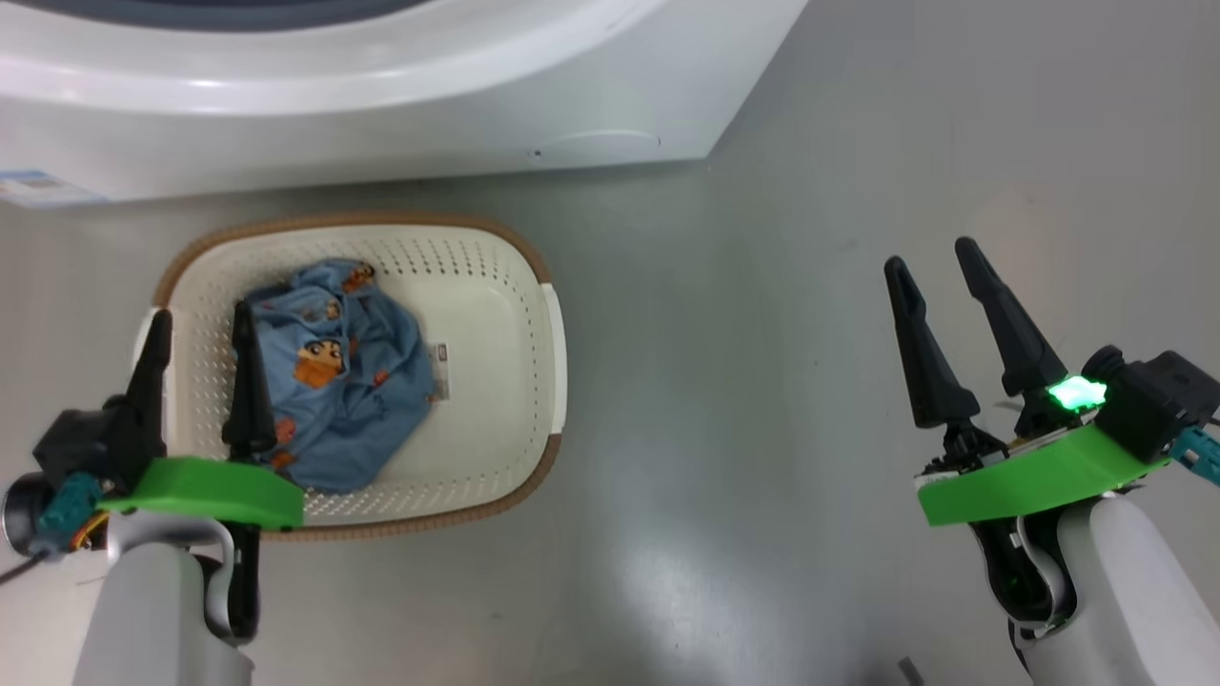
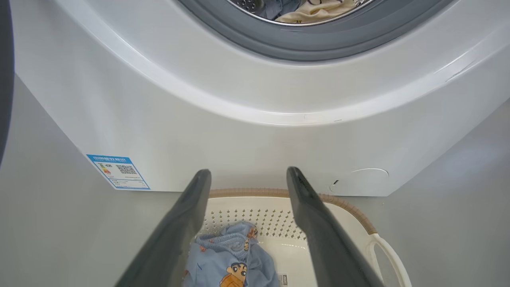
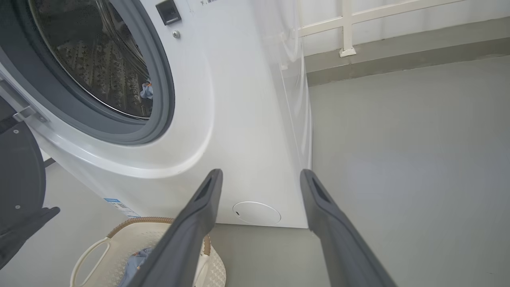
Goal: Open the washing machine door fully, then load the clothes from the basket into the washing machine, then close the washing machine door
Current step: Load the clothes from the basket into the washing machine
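A light blue garment with cartoon prints (image 1: 338, 372) (image 2: 233, 263) lies in the cream basket (image 1: 496, 305) (image 2: 358, 223) (image 3: 95, 255) on the floor before the washing machine (image 1: 381, 105) (image 2: 239, 135) (image 3: 239, 103). My left gripper (image 1: 202, 322) (image 2: 248, 175) hangs open over the basket's left side, beside the garment, holding nothing. Off to the right, my right gripper (image 1: 932, 253) (image 3: 261, 173) stands open above bare floor. The washing machine door (image 3: 18, 187) is swung open at the left. Clothes (image 2: 306, 10) (image 3: 146, 91) lie inside the drum.
A blue energy sticker (image 2: 118, 171) and a round flap (image 3: 256, 212) sit low on the machine's front. Grey floor (image 1: 743, 381) spreads to the right of the basket. A white railing (image 3: 346, 28) stands behind the machine.
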Controlling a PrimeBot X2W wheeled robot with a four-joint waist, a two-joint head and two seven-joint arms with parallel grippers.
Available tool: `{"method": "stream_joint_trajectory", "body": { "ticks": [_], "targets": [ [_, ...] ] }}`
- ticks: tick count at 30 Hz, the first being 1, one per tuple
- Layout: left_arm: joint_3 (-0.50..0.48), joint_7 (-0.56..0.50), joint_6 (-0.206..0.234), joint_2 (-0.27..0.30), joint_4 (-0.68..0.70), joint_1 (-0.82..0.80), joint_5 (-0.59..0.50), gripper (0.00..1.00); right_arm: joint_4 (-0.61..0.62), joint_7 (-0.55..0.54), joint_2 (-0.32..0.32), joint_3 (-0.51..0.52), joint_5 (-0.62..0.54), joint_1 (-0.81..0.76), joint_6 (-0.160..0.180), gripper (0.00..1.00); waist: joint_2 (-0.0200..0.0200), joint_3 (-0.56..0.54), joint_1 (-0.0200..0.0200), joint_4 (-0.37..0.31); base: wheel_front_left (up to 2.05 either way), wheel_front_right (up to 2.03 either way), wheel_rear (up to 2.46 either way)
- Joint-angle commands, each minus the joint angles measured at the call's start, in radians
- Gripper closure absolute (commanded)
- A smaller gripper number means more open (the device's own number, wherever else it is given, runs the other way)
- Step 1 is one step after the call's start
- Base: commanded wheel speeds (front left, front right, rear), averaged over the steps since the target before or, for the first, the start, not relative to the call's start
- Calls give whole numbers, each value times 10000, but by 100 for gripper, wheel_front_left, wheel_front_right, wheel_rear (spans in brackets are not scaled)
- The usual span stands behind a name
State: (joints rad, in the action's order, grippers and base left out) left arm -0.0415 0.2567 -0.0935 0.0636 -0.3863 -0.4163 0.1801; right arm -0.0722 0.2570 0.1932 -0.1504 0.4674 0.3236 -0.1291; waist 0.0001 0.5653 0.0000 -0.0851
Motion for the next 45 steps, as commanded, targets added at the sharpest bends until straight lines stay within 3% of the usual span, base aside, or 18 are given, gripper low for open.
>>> {"method": "stream_joint_trajectory", "body": {
  "ticks": [1,11,27,45],
  "targets": [
    [-335,51,-22,352,-125,-217,-1,0,277,48,3,-236,-116,21,-16,0,-1,420,0,-52,0,0,0],
    [-267,51,-164,824,-2028,-1560,35,0,365,48,-175,-286,-131,386,-16,0,-1,1226,0,-265,0,0,0],
    [664,51,-292,1361,-5505,-3916,-454,0,512,48,-384,-385,-205,791,-16,0,-1,2443,0,-604,0,0,0],
    [1592,-39,-247,1646,-8381,-5782,-930,0,574,48,-312,-559,-256,961,-16,0,-1,3184,0,-842,0,0,0]
  ]
}}
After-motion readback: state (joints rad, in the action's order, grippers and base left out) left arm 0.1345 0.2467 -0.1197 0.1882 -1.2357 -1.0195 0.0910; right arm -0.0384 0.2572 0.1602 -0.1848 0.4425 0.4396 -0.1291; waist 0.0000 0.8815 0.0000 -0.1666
